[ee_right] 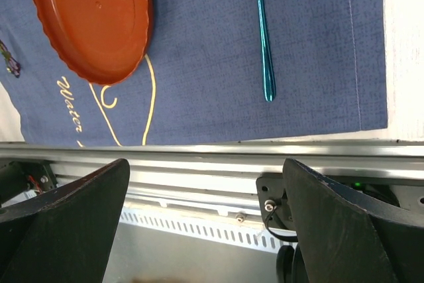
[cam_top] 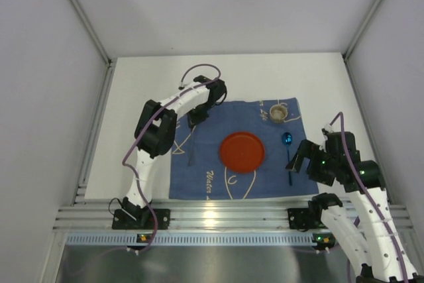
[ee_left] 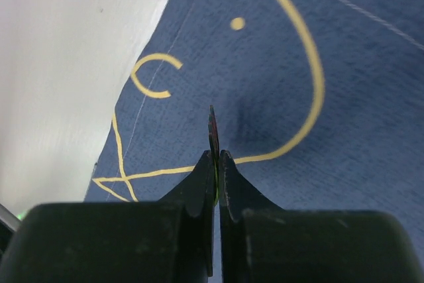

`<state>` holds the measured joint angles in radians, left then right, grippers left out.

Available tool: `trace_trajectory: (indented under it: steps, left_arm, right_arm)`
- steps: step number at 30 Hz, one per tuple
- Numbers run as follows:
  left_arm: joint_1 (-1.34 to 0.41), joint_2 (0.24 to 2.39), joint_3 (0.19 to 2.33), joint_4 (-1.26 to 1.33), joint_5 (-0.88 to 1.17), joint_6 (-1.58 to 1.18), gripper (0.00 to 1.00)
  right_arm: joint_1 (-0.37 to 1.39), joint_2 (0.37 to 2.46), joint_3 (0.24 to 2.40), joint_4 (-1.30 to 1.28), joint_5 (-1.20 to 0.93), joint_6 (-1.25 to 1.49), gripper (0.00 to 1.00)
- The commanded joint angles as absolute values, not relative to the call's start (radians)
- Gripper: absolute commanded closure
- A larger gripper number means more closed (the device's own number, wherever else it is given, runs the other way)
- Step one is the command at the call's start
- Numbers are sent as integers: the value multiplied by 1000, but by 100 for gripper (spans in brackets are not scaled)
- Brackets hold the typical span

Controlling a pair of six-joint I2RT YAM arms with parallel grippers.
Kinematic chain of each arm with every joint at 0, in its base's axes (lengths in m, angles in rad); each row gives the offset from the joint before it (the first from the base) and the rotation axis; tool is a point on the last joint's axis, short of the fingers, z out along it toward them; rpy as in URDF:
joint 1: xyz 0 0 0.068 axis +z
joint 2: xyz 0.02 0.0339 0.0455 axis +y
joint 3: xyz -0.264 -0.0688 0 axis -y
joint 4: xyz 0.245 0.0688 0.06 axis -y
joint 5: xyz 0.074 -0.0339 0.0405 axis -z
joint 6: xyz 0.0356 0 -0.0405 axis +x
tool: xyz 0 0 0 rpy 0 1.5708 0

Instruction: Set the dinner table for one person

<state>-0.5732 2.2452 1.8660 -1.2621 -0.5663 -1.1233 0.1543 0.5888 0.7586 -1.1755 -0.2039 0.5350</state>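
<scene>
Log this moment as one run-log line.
left pincer: shut on thin dark utensil over placemat | right pincer: open, empty | red plate: mid-placemat | blue spoon: right of plate

Blue cloth placemat (cam_top: 245,114) with yellowish line doodles and some cursive lettering near its front edge. A red-orange round plate (cam_top: 242,152) sits pretty much dead centre on it. The shiny teal spoon (cam_top: 287,140) lies along the mat's right side, bowl toward the far edge. A small beige cup (cam_top: 278,112) stands in its far right corner. There's a thin dark utensil (cam_top: 190,154) over the mat's left part, can't tell if it's lying flat. An aluminium rail (cam_top: 218,215) runs just past the mat's near edge.
</scene>
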Motion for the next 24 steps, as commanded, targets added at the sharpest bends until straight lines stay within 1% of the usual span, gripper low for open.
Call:
trace_trajectory:
  steps: [1,8,12,13,15,16,18,19,20,22,24]
  left_arm:
    - [-575,2214,1838,-1493,-580,-1328,100]
    - [-647,2230,1855,-1464,-586,-1355,100]
    - [-684,2229,1812,-1462,-597,-1338,100]
    - [-693,2223,1801,-1460,-595,-1325,89]
    - [-707,2214,1770,-1460,-598,-1319,74]
    - [-712,2204,1760,-1457,-592,-1316,49]
    - [-715,2194,1747,-1462,-586,-1310,28]
    - [-716,2178,1747,-1462,-587,-1313,21]
    - [-718,2169,1752,-1465,-589,-1312,8]
    - [-719,2132,1772,-1468,-615,-1305,2]
    - [-719,2100,1802,-1467,-647,-1275,2]
  right_arm:
    - [158,555,753,-1226,-206,541,0]
    - [158,541,779,-1281,-189,520,0]
    - [158,545,776,-1279,-189,517,0]
    - [158,548,775,-1278,-187,517,0]
    - [158,551,770,-1272,-189,514,0]
    - [156,555,770,-1267,-190,512,0]
    - [158,560,759,-1255,-192,511,0]
    - [158,564,756,-1247,-192,512,0]
    - [158,568,750,-1241,-193,511,0]
    - [158,581,747,-1232,-192,509,0]
    - [158,589,755,-1223,-189,503,0]
